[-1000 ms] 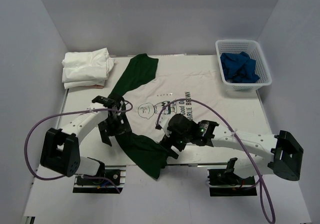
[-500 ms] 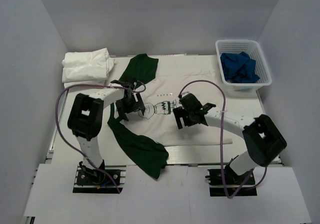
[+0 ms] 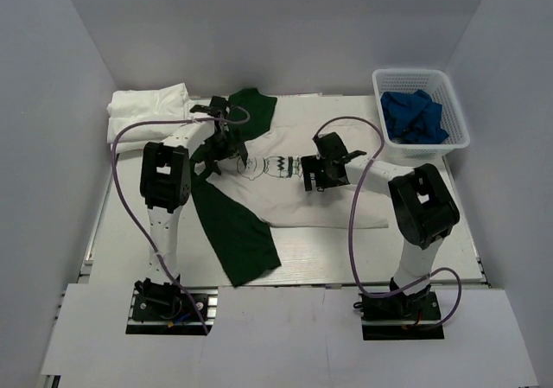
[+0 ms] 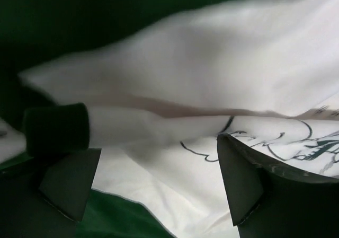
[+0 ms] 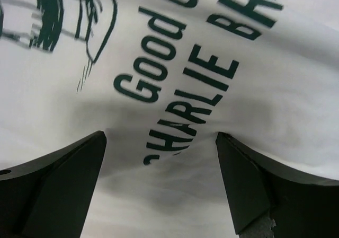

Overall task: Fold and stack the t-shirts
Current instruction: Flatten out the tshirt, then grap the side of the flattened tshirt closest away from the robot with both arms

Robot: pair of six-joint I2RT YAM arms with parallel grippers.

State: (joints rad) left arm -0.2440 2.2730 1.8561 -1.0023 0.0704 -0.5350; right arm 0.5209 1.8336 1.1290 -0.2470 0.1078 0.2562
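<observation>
Leftmost, folded white tees (image 3: 147, 116) are lying stacked at the table's (image 3: 432, 250) far corner. Beside them, the left gripper (image 3: 223, 153) is hanging wide open, gripping nothing, over the green-sleeved printed t-shirt (image 3: 294, 206), which is lying mid-table. The right gripper (image 3: 315, 176) is hanging equally wide over its lettering.

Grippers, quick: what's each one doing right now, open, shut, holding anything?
Left gripper: open, jaws spread over the printed t-shirt, gripping nothing.
Right gripper: open over the same t-shirt, gripping nothing.
</observation>
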